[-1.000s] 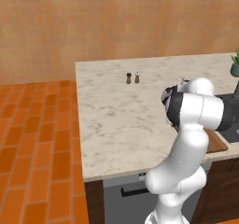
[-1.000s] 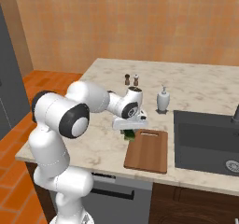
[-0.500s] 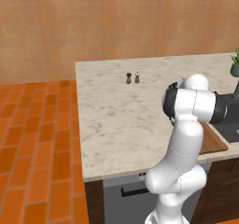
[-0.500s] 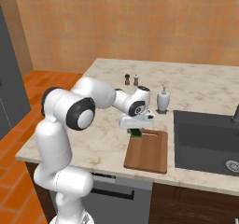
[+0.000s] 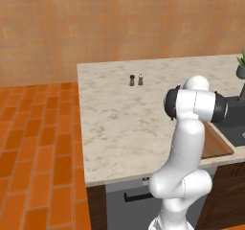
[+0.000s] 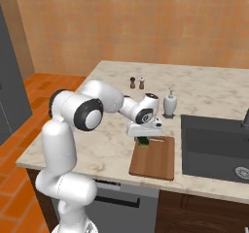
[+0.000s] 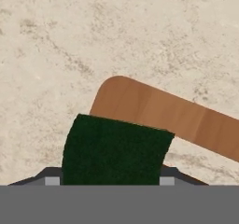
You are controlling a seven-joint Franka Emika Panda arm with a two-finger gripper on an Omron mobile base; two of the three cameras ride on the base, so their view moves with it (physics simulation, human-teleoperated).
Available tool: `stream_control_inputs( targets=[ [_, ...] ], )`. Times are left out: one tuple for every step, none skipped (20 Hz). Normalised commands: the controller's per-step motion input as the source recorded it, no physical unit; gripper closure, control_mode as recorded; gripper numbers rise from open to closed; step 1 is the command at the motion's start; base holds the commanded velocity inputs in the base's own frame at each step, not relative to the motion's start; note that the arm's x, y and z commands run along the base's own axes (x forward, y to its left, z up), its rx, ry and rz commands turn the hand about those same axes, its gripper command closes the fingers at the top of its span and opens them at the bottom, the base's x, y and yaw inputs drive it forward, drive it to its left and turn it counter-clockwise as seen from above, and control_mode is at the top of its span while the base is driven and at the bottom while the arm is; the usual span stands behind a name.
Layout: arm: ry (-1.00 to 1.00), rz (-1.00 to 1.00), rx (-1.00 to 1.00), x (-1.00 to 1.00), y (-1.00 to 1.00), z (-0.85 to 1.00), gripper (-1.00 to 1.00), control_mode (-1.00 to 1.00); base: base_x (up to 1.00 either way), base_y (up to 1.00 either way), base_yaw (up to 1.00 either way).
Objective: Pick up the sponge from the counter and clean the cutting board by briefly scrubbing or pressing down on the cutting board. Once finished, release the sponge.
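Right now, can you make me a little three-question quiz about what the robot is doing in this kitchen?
1. True or false: the claw holds the sponge.
2. Over which part of the cutting board is the sponge? A) a corner near the shakers' side B) the middle C) the edge by the sink
3. Fill in: the two small shakers stand on the ____.

Key: 1 true; 2 A; 3 counter.
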Motion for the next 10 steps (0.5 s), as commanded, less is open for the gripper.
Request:
stream_control_inputs(
  targets=[
    [0.0,0.0,0.0,0.19,-0.06,-0.33,1.0,-1.0,0.0,0.0,0.0],
    [0.0,0.0,0.0,0.19,-0.09,-0.29,1.0,-1.0,0.0,0.0,0.0],
    [0.0,0.0,0.0,0.18,-0.16,-0.36,1.0,-1.0,0.0,0.0,0.0],
    [0.0,0.0,0.0,0.27,-0.14,-0.38,1.0,-1.0,0.0,0.0,0.0],
    [0.0,0.0,0.0,0.21,-0.16,-0.36,1.0,-1.0,0.0,0.0,0.0],
    [0.0,0.0,0.0,0.26,-0.19,-0.36,1.0,-1.0,0.0,0.0,0.0],
    [0.0,0.0,0.0,0.18,-0.22,-0.34,1.0,-1.0,0.0,0.0,0.0],
    [0.0,0.0,0.0,0.02,-0.23,-0.46,1.0,-1.0,0.0,0.0,0.0],
    [0.0,0.0,0.0,-0.09,-0.29,-0.47,1.0,-1.0,0.0,0.0,0.0],
    [0.0,0.0,0.01,-0.31,-0.33,-0.41,1.0,-1.0,0.0,0.0,0.0]
  ],
)
